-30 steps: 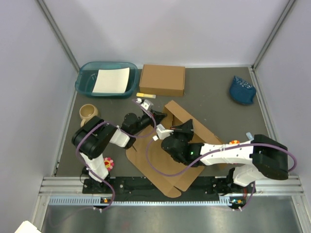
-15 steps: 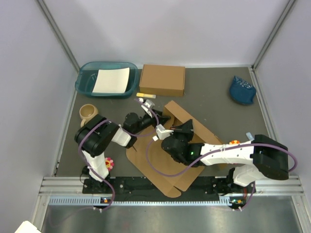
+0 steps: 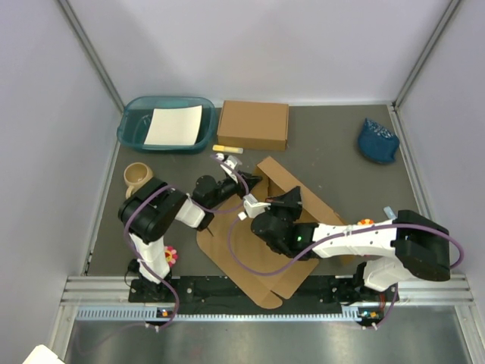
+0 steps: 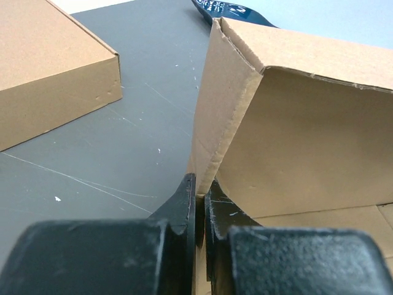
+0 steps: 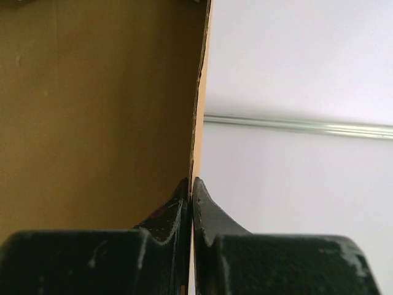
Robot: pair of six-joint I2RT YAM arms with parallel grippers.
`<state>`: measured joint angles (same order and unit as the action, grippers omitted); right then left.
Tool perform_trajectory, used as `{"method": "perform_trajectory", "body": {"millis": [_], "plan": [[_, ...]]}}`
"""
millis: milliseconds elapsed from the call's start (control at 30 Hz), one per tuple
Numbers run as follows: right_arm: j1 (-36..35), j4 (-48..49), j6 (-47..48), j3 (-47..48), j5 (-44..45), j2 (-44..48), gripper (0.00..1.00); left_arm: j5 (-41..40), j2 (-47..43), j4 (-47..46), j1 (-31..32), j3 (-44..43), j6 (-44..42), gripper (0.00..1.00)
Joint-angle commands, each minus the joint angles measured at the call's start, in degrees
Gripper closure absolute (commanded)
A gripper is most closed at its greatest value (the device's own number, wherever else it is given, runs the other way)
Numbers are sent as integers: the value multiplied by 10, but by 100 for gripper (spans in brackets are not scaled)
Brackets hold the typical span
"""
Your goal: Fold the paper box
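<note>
The paper box is a brown die-cut sheet lying partly unfolded at the table's middle, with a panel raised at its far end. My left gripper is shut on a raised corner flap at the sheet's far left. In the left wrist view the gripper pinches the flap's edge. My right gripper is at the raised panel in the sheet's middle. In the right wrist view it is shut on the thin edge of an upright cardboard panel.
A teal tray holding white paper stands at the back left. The twin brown box is beside it, also in the left wrist view. A yellow stick, a tan cup and a blue bag lie around.
The left arm's elbow has shifted slightly to the right. Both grippers stay shut on the cardboard, and the sheet has barely moved.
</note>
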<state>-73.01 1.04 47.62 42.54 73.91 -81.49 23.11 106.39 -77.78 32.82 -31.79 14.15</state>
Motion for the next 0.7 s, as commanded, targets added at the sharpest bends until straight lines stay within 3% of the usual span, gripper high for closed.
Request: {"method": "perform_trajectory", "body": {"millis": [0,133,367,667], "plan": [[-20,-25,-59,6,-136,-16,100,8,-10,-151,17,6,1,100],[-20,-36,-80,22,-135,-5,91,-35,-32,-114,28,21,-32,100],[-24,-53,-115,47,-133,34,67,-54,-50,-96,31,29,-47,100],[-32,-73,-136,75,-134,85,55,-84,-65,-65,43,30,-69,100]]}}
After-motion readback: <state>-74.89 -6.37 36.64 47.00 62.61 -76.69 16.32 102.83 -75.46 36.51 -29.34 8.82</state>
